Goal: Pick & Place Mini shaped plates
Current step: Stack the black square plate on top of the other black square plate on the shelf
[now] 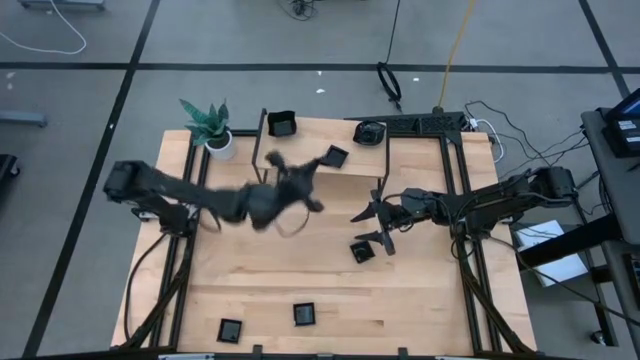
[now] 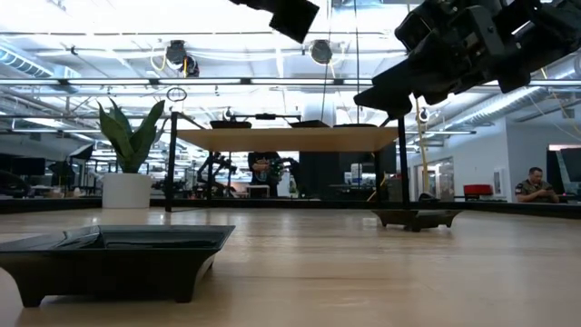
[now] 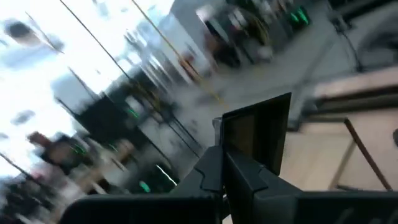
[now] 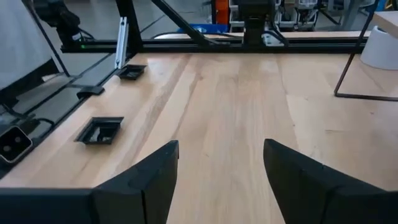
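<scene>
the left gripper [image 1: 325, 163] is up in the air over the back middle of the wooden tabletop [image 1: 300, 270], and its arm looks smeared in the view from above. its fingers [image 3: 249, 174] are shut tight on one small black square plate [image 3: 256, 140]. the plate sticks out past the fingers and is tilted, well off the wood. in the low view that same held plate [image 2: 292, 15] shows high up near the ceiling lights.

the right gripper [image 1: 378, 228] hangs over the right middle of the tabletop. its two dark fingers [image 4: 149, 177] stand wide apart and hold nothing. bare wood shows between them.

more little black plates lie flat on the wood. one [image 1: 362, 251] sits just beside the right gripper, on the front side of it. two more [image 1: 304, 314] [image 1: 230, 330] lie near the front edge, a bit apart from each other. one plate [image 1: 282, 124] sits at the back edge near the plant, and another dark dish [image 1: 369, 132] sits at the back edge more to the right. in the low view one plate [image 2: 113, 259] is very close and big, and one [image 2: 416, 218] is far back on the right.

a green plant in a white pot [image 1: 212, 130] stands at the back left corner. a person [image 2: 536, 186] sits far off in the room behind
</scene>
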